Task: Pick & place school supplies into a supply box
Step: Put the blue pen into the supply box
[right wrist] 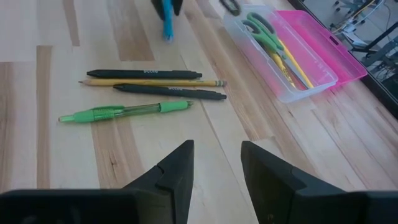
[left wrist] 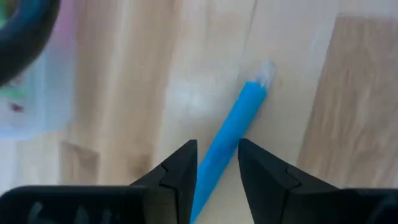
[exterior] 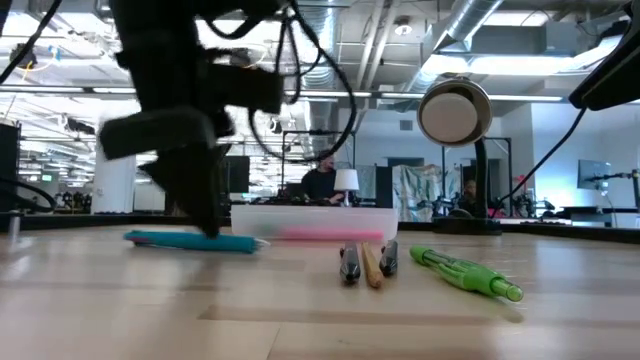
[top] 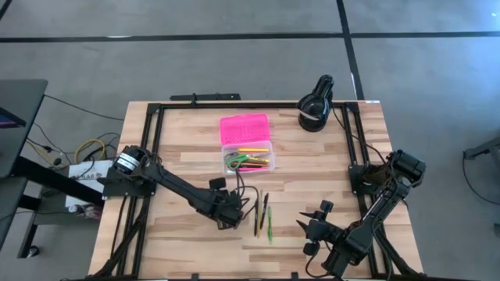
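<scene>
My left gripper (top: 232, 212) is over the middle of the table, near side, shut on a blue pen (left wrist: 245, 106). In the low view the blue pen (exterior: 190, 241) lies level under the dark fingers. The supply box's clear base (top: 248, 158) holds green-handled scissors and some pens, and its pink lid (top: 244, 127) lies open behind it. Two black pens, a pencil (right wrist: 152, 81) and a green pen (right wrist: 124, 112) lie flat on the wood, right of my left gripper. My right gripper (right wrist: 217, 168) hovers open near the front right, with nothing between its fingers. My left gripper pinches the blue pen's shaft (left wrist: 219, 155) between its two fingers. The fingers come steeply from above and lie across the pen. Its clear-tipped end (left wrist: 266, 71) sticks out past them. The pen stays level, low over the wood; whether it is clear of the table I cannot tell.
A black round lamp (top: 315, 105) stands at the table's far right corner. A black frame (top: 156, 117) runs along the table's edges. Bare wood lies between the loose pens and the supply box (right wrist: 280, 56).
</scene>
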Controlling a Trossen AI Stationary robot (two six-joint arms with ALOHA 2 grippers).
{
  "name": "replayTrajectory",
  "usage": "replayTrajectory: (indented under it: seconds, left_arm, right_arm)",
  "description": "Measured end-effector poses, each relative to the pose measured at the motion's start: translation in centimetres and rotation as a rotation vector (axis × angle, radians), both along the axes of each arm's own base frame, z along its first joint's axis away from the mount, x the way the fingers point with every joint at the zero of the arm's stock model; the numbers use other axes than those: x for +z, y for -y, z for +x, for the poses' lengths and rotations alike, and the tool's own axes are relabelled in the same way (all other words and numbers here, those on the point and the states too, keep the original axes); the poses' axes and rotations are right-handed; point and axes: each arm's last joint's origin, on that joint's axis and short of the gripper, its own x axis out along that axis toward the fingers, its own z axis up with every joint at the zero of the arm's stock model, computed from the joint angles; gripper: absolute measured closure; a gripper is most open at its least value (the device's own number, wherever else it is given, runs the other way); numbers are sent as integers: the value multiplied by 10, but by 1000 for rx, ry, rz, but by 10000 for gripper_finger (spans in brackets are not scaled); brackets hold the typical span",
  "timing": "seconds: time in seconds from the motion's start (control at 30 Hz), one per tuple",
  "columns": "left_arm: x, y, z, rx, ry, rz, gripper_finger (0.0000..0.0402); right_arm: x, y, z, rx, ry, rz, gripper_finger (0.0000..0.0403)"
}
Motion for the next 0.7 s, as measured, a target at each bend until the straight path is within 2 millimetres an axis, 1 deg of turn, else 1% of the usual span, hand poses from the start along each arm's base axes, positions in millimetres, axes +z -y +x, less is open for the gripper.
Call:
replayTrajectory:
  seconds: [0.1, 0.23, 0.33, 0.43, 0.53, 0.63, 0.7]
  left_arm:
    - [10, -2, 4, -15, -15, 27, 290]
    - [23, -5, 13, -46, 9, 49, 290]
    - [30, -7, 16, -105, -29, 32, 290]
    - [27, -10, 10, -197, -137, 1, 290]
    - [21, -15, 2, -265, -234, 15, 288]
    - [14, -22, -3, -280, -294, 22, 279]
    - [9, -25, -6, -294, -321, -12, 272]
  right_arm:
    - [0, 0, 0, 0, -2, -2, 274]
    - [0, 0, 0, 0, -5, -4, 274]
    - [0, 0, -1, 1, -6, -3, 274]
    - [0, 0, -1, 2, -6, -3, 274]
    - [0, 0, -1, 2, -6, -3, 274]
    - [0, 0, -1, 2, -6, -3, 274]
    - [0, 0, -1, 2, -6, -3, 274]
